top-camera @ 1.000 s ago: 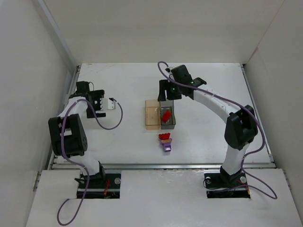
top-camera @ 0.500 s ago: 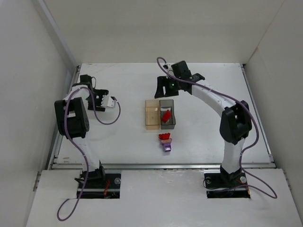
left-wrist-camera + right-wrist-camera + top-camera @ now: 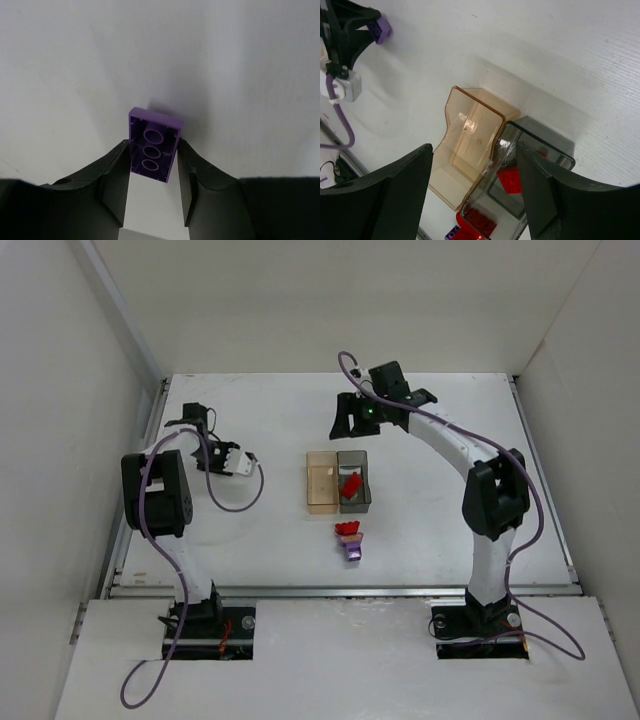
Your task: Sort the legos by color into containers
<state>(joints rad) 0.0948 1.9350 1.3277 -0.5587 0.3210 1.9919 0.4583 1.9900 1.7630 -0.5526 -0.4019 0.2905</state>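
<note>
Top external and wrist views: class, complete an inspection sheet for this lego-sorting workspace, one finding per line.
Surface: white table, no marks seen.
Job's things: tan bin looks empty; grey bin beside it holds at least one red brick; heap of red and purple bricks nearer the arm bases than the bins.
Clutter: nothing seen.
End effectors: left end effector closed on the sides of a purple brick; right end effector open, empty, above the bins.
Cables: purple cables along both arms.
Surroundings: white walls on three sides.
</note>
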